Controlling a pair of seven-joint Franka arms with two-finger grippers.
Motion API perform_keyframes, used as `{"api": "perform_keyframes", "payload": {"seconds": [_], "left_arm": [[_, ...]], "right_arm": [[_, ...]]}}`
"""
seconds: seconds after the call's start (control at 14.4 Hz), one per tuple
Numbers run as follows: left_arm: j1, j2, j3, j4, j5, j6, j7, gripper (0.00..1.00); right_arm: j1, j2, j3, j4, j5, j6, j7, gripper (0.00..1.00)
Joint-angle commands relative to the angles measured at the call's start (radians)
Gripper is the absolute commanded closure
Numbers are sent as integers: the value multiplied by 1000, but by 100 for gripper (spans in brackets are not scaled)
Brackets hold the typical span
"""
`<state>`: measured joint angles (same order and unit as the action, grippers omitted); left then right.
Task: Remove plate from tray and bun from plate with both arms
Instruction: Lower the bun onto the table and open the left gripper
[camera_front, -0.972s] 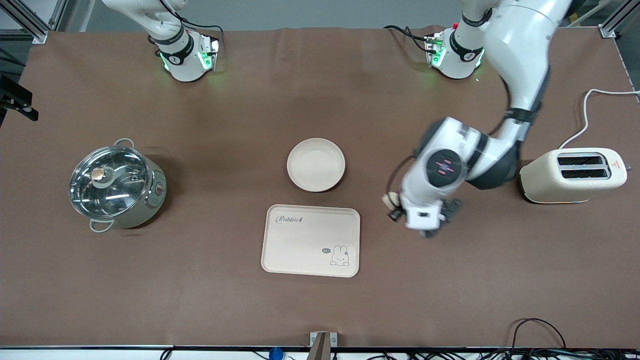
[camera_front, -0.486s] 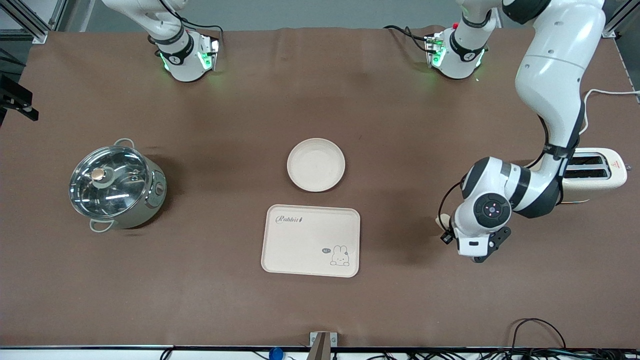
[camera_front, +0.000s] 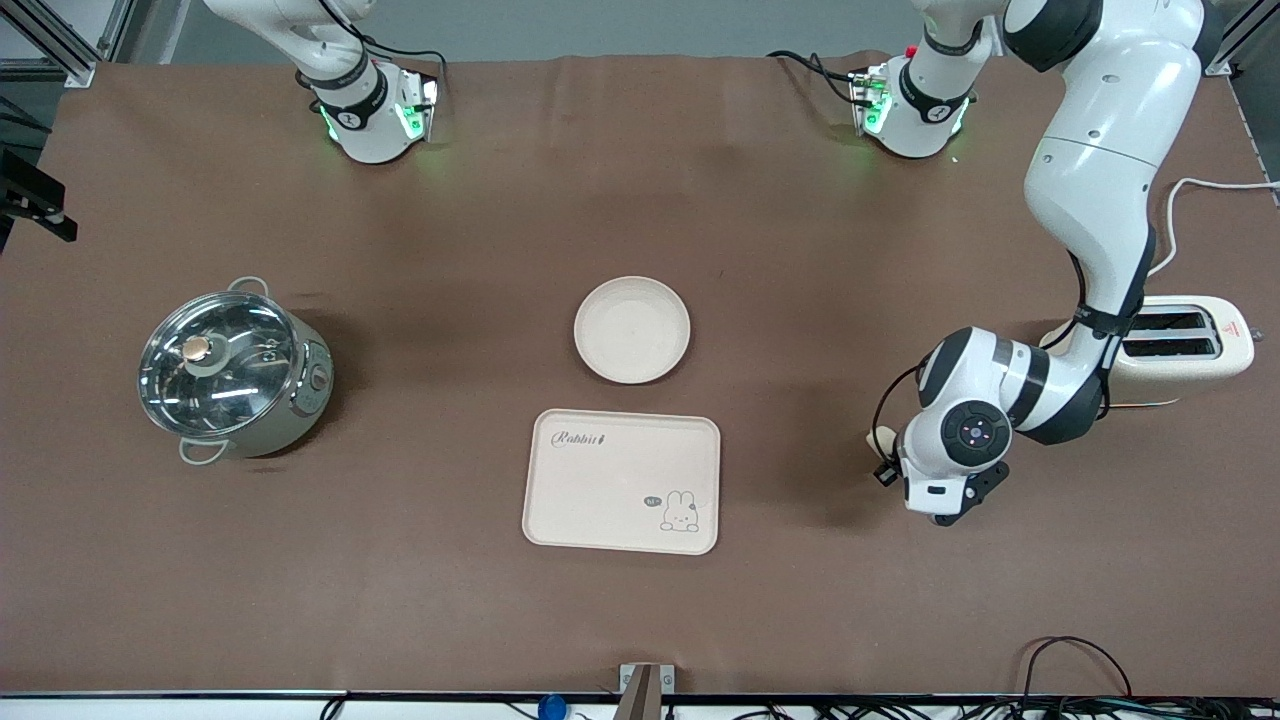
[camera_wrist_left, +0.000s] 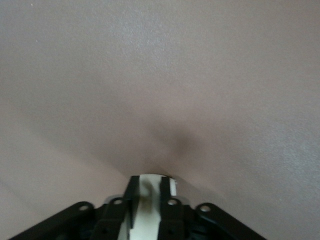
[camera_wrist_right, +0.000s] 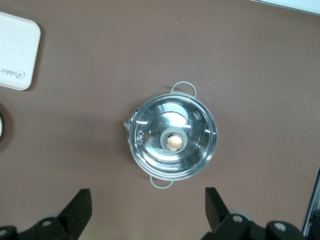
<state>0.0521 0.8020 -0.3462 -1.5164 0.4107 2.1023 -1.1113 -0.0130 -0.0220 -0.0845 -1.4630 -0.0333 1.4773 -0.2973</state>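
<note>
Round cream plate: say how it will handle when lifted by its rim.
The round cream plate looks rigid, probably lifting without bending. Its shallow raised rim offers a thin, likely slippery hold, so it may tilt. Flat on the brown table, it should slide, not roll.

Plate (camera_front: 632, 329) is sitting at mid-table, upright, nothing on it. Rabbit tray (camera_front: 621, 481) is lying just nearer the camera than the plate, a narrow strip of table between them. Lidded steel pot (camera_front: 232, 370) is standing toward the right arm's end. Cream toaster (camera_front: 1180, 345) is sitting toward the left arm's end, 2 slots showing, partly covered by the left arm (camera_front: 1095, 190). Left arm is reaching down over bare table between tray and toaster; its wrist is hiding the left gripper (camera_front: 884, 455). A pale lump at the wrist's edge, probably the bun (camera_front: 880, 440), is peeking out. Right arm (camera_front: 320, 50) is waiting, only its base and black gripper showing.
</note>
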Motion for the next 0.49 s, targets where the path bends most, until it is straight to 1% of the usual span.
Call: {"api": "perform_keyframes", "payload": {"seconds": [0.0,0.14,0.42], "left_arm": [[17,-29,-11,2,19,-16,14,0],[14,-70,-16,10,20,-59,46,0],[25,-167,-16,19,17,-106,180,0]], "right_arm": [[4,-13,0,-16,3,0,18,0],[5,-13,0,-17,4,0,18,0],[4,-13,0,-17,4,0,18,0]]}}
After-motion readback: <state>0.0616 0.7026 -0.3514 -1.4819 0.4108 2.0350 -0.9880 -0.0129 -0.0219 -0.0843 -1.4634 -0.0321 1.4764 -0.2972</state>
